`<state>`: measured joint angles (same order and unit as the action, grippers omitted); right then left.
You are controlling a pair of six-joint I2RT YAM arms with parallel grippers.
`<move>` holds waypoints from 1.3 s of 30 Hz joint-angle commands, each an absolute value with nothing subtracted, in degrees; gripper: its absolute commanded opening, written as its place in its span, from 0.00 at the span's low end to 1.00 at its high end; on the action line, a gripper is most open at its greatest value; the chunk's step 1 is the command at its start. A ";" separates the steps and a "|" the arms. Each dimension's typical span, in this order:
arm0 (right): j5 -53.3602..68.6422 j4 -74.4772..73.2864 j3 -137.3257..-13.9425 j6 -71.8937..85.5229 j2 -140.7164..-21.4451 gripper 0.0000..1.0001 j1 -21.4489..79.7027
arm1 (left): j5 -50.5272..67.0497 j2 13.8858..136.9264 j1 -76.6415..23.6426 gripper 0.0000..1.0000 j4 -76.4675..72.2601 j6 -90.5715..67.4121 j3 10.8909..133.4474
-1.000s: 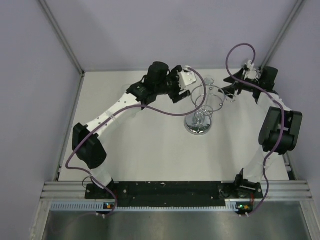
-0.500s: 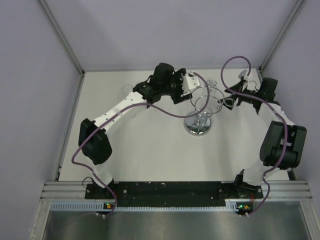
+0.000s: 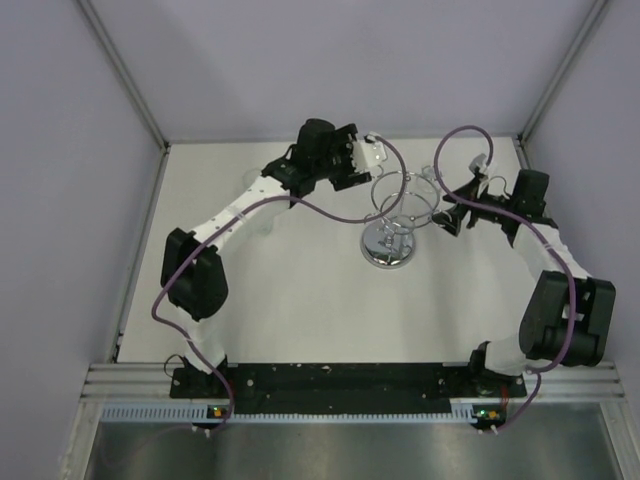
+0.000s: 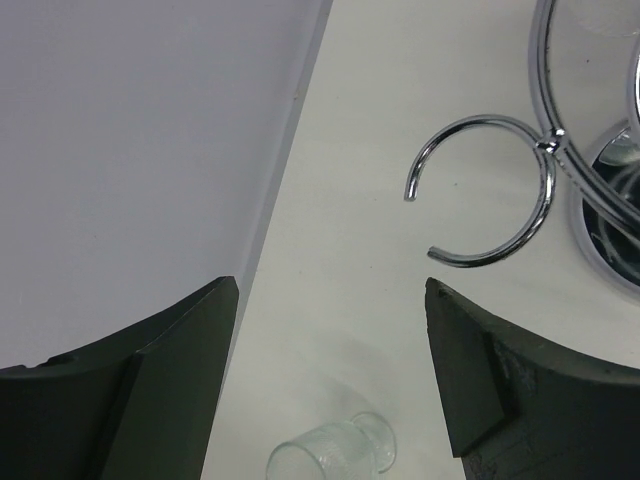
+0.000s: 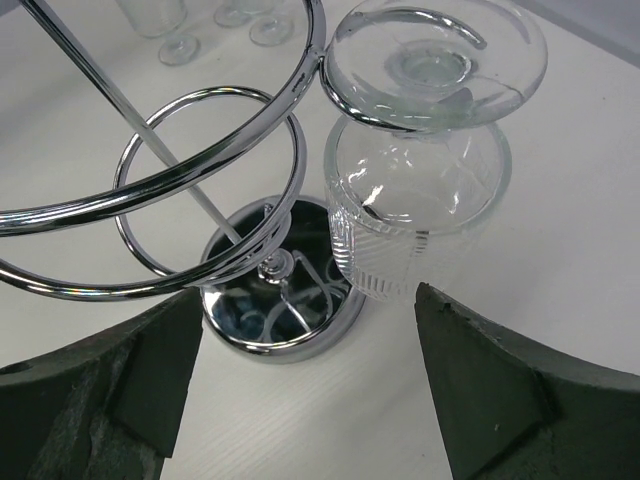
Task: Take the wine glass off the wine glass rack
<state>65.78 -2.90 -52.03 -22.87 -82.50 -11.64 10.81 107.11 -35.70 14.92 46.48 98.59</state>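
Observation:
The wine glass point(image 5: 418, 195) hangs upside down by its foot from a ring of the chrome wine glass rack point(image 5: 215, 175). The rack's mirror disc base point(image 5: 278, 305) sits below it. My right gripper point(image 5: 310, 350) is open, and the glass bowl lies just beyond the gap between its fingers, not touched. In the top view the right gripper point(image 3: 450, 215) is right of the rack point(image 3: 392, 245). My left gripper point(image 4: 330, 300) is open and empty over the table, near an empty open rack ring point(image 4: 490, 190). It sits back left of the rack in the top view point(image 3: 352, 170).
A small ribbed glass point(image 4: 335, 455) stands upright under the left gripper, close to the back wall point(image 4: 130, 150). Other glasses point(image 5: 165, 25) stand on the table beyond the rack. The purple walls close in the table at the back and sides.
My right gripper has swung in from the back right toward the rack and the hanging glass. My left gripper has drawn back a little toward the back wall.

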 commanded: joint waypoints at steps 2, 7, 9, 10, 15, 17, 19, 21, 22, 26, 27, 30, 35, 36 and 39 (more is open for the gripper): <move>67.85 -6.14 -53.35 -25.04 -79.98 0.86 -12.74 | 16.08 103.63 -34.89 0.81 14.68 45.88 97.66; 66.36 -6.77 -57.03 -27.24 -83.13 0.88 -13.01 | 15.91 98.89 -34.89 0.81 15.91 45.18 92.73; 66.01 -3.36 -57.39 -26.29 -84.46 0.88 -12.92 | 15.82 97.04 -34.89 0.81 16.17 45.26 91.06; 65.57 -0.47 -57.13 -25.24 -84.81 0.88 -12.92 | 15.65 96.16 -34.81 0.81 16.35 45.44 90.53; 62.58 10.80 -56.34 -22.24 -86.74 0.91 -12.04 | 13.28 94.57 -34.63 0.81 17.14 42.98 89.74; 62.05 12.65 -57.04 -21.36 -88.24 0.91 -11.52 | 12.40 94.22 -34.63 0.80 17.31 42.10 89.56; 62.66 13.36 -58.00 -20.66 -89.47 0.91 -11.25 | 11.87 93.87 -34.54 0.80 17.58 41.75 89.47; 63.10 13.62 -58.71 -20.57 -90.44 0.91 -10.99 | 11.43 93.60 -34.45 0.80 17.75 41.66 89.47; 63.19 14.41 -58.62 -20.48 -90.87 0.91 -10.81 | 11.25 93.52 -34.45 0.80 17.84 41.66 89.56; 64.33 19.06 -58.01 -16.97 -92.28 0.91 -10.28 | 10.11 93.52 -34.54 0.80 18.46 41.48 90.09; 64.42 19.86 -57.92 -16.53 -92.63 0.91 -9.94 | 9.85 93.52 -34.45 0.80 18.72 41.40 90.26; 64.60 21.53 -57.39 -16.26 -93.51 0.91 -8.88 | 9.58 93.34 -34.45 0.80 19.42 41.31 90.53; 65.30 23.47 -57.22 -15.12 -94.39 0.90 -7.56 | 9.23 93.25 -34.54 0.80 20.04 41.22 90.79; 65.39 23.47 -57.22 -15.12 -94.48 0.89 -7.47 | 9.05 93.25 -34.54 0.80 20.13 41.22 90.79; 65.22 23.55 -56.95 -15.38 -94.57 0.85 -7.47 | 9.05 93.34 -34.54 0.80 20.21 41.05 90.88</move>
